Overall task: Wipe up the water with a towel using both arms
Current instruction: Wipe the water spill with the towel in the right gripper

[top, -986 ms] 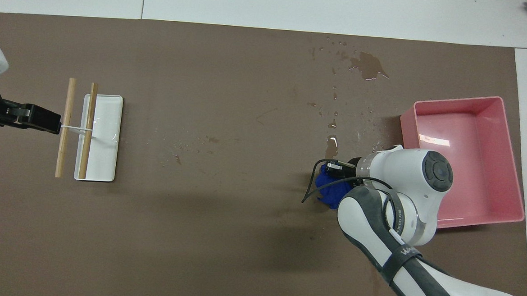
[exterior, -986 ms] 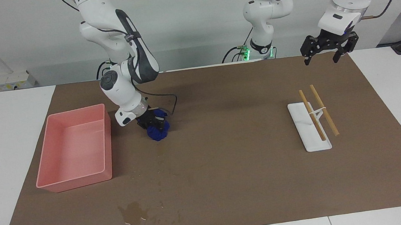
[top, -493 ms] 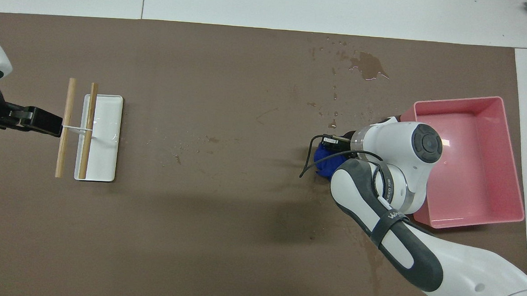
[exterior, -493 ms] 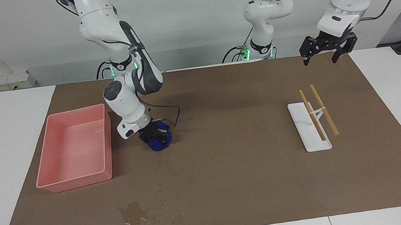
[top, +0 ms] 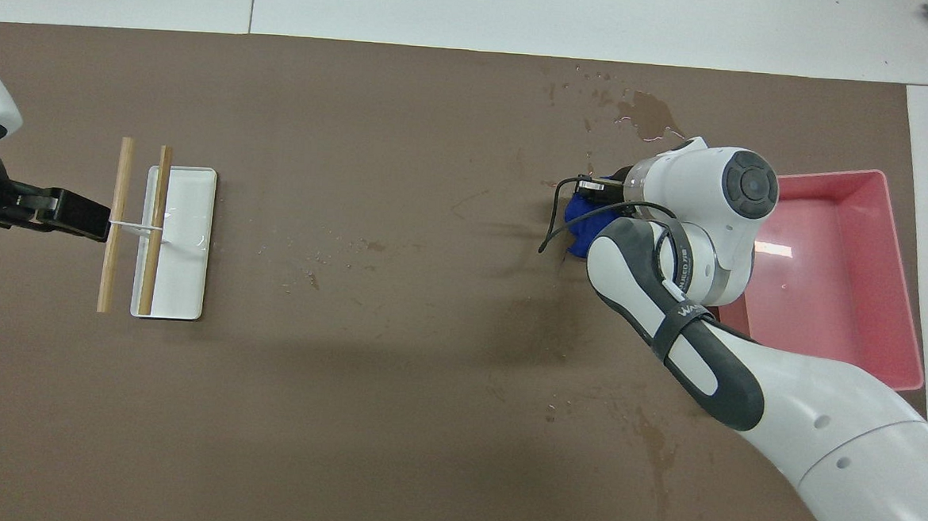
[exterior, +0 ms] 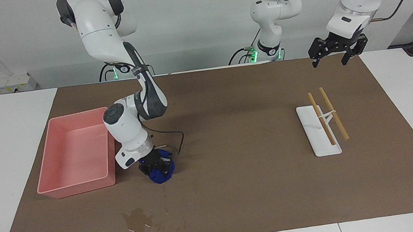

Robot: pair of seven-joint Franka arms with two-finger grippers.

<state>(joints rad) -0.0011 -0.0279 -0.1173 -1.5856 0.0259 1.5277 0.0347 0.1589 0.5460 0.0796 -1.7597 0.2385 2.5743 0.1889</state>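
The blue towel (exterior: 161,173) lies bunched on the brown mat (exterior: 246,189), beside the corner of the pink tray (exterior: 63,191) that is farther from the robots. My right gripper (exterior: 155,167) is shut on the towel and presses it to the mat. In the overhead view the wrist hides most of the towel (top: 578,228). Faint water specks (top: 590,152) dot the mat just farther out, and a damp smear (top: 655,444) lies nearer the robots. My left gripper (exterior: 330,63) hangs open and empty in the air over the mat's edge at the left arm's end, waiting.
A larger glossy blotch (exterior: 137,219) sits near the mat's farthest edge. A white rack (exterior: 318,134) carrying two wooden sticks (exterior: 334,114) stands toward the left arm's end. The right arm's cable (top: 551,229) loops out beside the towel.
My right gripper has dragged the towel along the mat away from the robots, past the tray's side toward the blotch. The left gripper has stayed put.
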